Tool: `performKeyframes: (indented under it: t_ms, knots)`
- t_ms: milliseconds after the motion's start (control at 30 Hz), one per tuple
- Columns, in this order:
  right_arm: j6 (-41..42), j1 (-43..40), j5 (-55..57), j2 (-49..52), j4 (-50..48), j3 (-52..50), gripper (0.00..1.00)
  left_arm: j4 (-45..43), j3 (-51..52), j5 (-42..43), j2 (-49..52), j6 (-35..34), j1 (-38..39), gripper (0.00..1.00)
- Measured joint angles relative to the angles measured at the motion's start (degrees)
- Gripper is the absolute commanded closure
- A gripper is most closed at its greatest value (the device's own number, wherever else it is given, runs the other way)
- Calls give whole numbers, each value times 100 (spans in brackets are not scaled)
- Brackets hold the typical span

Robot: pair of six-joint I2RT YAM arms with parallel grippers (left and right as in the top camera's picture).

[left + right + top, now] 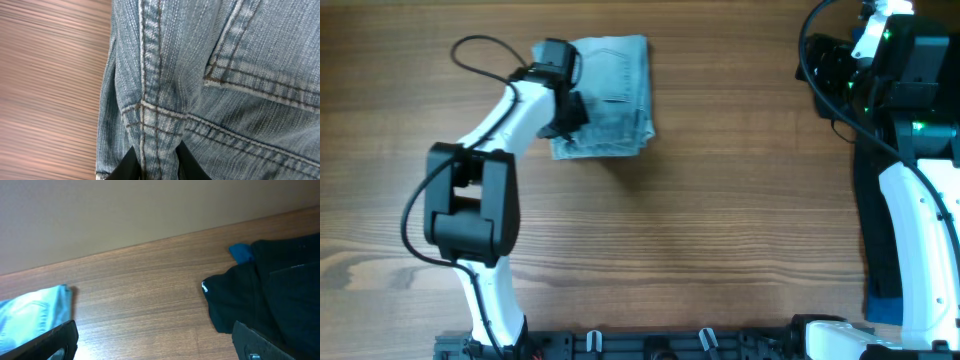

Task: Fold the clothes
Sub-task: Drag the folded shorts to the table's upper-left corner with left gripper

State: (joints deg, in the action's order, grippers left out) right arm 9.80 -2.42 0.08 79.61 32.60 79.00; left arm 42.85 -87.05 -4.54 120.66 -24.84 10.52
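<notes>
Two arms stand at the worktop (720, 220), but only one is on the job. The denim shorts (610, 95) lie in a compact, already doubled bundle on the far part of the worktop, left of centre, its slightly longer axis running away from the robot's base. The left tool (152, 162) sits at the bundle's left edge, and the wrist view shows its two dark fingers (190, 162) closed on a fold of denim where the stitched seams (145, 107) cross, with a back pocket (265, 45) just beyond. So the whole garment lies to the right of that tool, across its short axis. Any further fold most likely means carrying this pinched edge rightward over the rest.

The right tool (152, 330) hangs wide open with nothing between its fingers, well apart at the far right side, next to a black garment (270, 295). The left arm is plainly the nearer one.

One risk: the pinch may have taken several layers rather than one.
</notes>
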Motion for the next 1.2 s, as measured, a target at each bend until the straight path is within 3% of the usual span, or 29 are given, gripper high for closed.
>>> performKeyframes:
  t_ms: [200,500,567,667,867,933,967,1000,1033,1100,1200]
  knots:
    - [0,0,0,0,0,0,1,-208,-2,-549,33,466,-1368,68]
    - [0,0,0,0,2,0,0,-1215,52,-1615,192,2463,-3123,65]
    - [0,0,0,0,0,0,1,-1246,52,-1742,203,2673,-3377,53]
    - [0,0,0,0,0,0,1,-1276,55,-1904,203,2859,-3650,24]
    - [0,0,0,0,0,0,1,-1340,55,-2100,131,2973,-3762,15]
    - [0,0,0,0,0,0,1,-1325,55,-2100,61,2903,-3762,17]
    - [0,0,0,0,0,0,1,-1327,50,-2096,-17,2804,-3764,32]
    - [0,0,0,0,2,0,0,-1320,50,-2094,-223,2632,-3764,66]
    - [0,0,0,0,0,0,1,-1311,48,-2068,-413,2485,-3764,86]
    - [0,0,0,0,0,0,1,-1220,-4,-1757,-837,2168,-3764,96]
    - [0,0,0,0,0,0,1,-1078,-109,-815,-1241,1738,-3764,96]
